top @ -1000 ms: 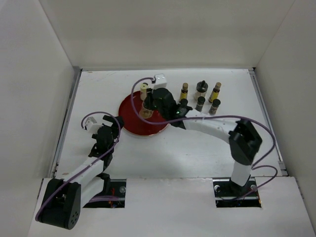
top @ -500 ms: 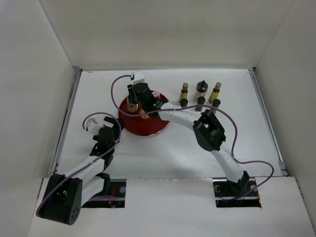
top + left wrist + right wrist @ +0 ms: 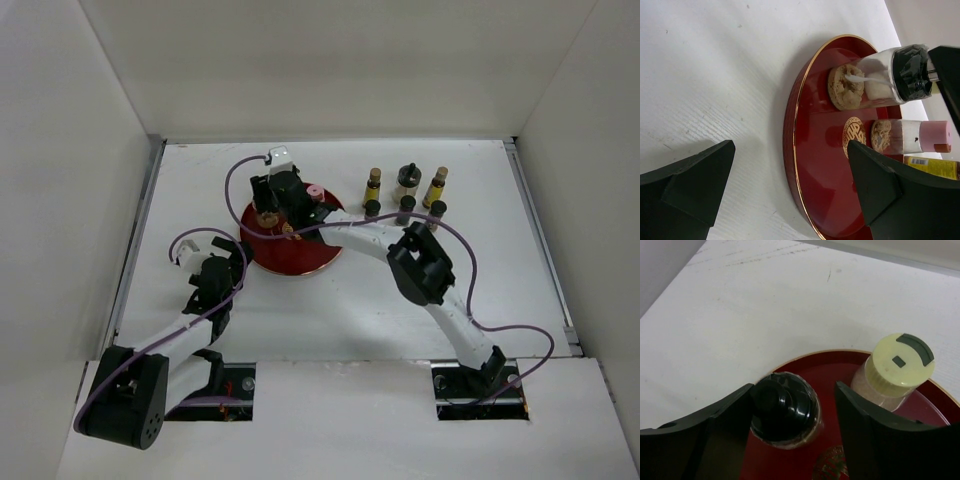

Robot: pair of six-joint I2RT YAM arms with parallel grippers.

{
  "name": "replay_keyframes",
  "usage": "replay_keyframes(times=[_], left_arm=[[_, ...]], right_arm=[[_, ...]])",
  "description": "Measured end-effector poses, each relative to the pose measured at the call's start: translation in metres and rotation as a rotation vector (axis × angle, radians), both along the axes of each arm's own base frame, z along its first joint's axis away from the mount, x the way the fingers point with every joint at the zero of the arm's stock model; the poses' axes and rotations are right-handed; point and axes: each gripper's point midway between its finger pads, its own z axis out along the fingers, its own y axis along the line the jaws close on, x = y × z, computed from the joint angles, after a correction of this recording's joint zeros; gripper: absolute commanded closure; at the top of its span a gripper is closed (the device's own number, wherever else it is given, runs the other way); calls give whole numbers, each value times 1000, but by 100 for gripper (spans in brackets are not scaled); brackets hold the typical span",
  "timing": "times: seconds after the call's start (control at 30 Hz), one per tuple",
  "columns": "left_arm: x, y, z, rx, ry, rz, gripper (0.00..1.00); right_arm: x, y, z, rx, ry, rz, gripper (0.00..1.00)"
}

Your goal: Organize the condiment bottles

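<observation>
The black-capped jar (image 3: 785,412) stands on the left part of the round red tray (image 3: 300,255). My right gripper (image 3: 795,387) is open around it: the left finger touches the jar and a gap shows at the right finger. In the top view this gripper (image 3: 267,203) covers most of the jar (image 3: 267,216). A cream-capped jar (image 3: 895,367) stands just outside the right finger. A pink-capped jar (image 3: 314,193) is on the tray's back right. My left gripper (image 3: 790,150) is open, straddling the tray's near-left rim (image 3: 792,150).
Right of the tray stand two rows of bottles: two slim yellow ones (image 3: 373,183) (image 3: 435,186) with a dark round one (image 3: 407,177) between them, and three small black-capped ones (image 3: 405,209) in front. White walls enclose the table.
My right arm swung left across the tray with the black-capped jar, set it down, and its jaws have opened. The pink-capped jar is now uncovered. The left arm has barely moved.
</observation>
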Motion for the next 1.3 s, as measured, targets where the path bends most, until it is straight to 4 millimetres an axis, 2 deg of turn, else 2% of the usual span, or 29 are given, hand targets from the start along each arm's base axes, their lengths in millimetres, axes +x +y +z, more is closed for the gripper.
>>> replay_keyframes(times=[0.07, 0.13, 0.2, 0.27, 0.33, 0.4, 0.47, 0.5, 0.57, 0.67, 0.8, 0.87, 0.93, 1.03, 1.17, 1.3], left_arm=[[0, 0, 0, 0, -1, 0, 0], [0, 0, 1, -1, -4, -1, 0], [1, 0, 1, -2, -5, -1, 0], [1, -1, 1, -2, -5, -2, 0], [1, -1, 2, -3, -8, -2, 0], [1, -1, 5, -5, -19, -2, 0], [2, -1, 10, -8, -34, -1, 0], [2, -1, 12, -10, -41, -1, 0], [2, -1, 15, -13, -54, -1, 0], [2, -1, 15, -13, -54, -3, 0], [2, -4, 13, -11, -47, -13, 0], [1, -6, 13, -11, -46, -17, 0], [1, -6, 13, -12, -46, -19, 0], [1, -6, 14, -11, -50, -17, 0], [1, -6, 15, -11, -51, -17, 0], [1, -6, 12, -7, -42, -17, 0]], right_arm=[[-4, -5, -4, -7, 8, 1, 25], [-10, -11, 1, -8, 10, 4, 23], [-20, -22, 12, -3, 13, 8, 23], [-32, -34, 36, 23, 1, 14, 24], [-46, -49, 68, 73, -29, 20, 35], [-60, -69, 105, 140, -71, 21, 54], [-74, -92, 136, 204, -110, 16, 66], [-77, -108, 150, 235, -128, 4, 71], [-74, -141, 162, 269, -150, -43, 74], [-49, -205, 153, 266, -143, -182, 74], [-11, -281, 108, 174, -71, -386, 65], [2, -307, 88, 124, -43, -457, 58], [11, -325, 71, 73, -19, -506, 54], [25, -341, 53, -1, 5, -550, 49], [38, -355, 40, -58, 19, -591, 40], [44, -369, 30, -90, 32, -636, 39]])
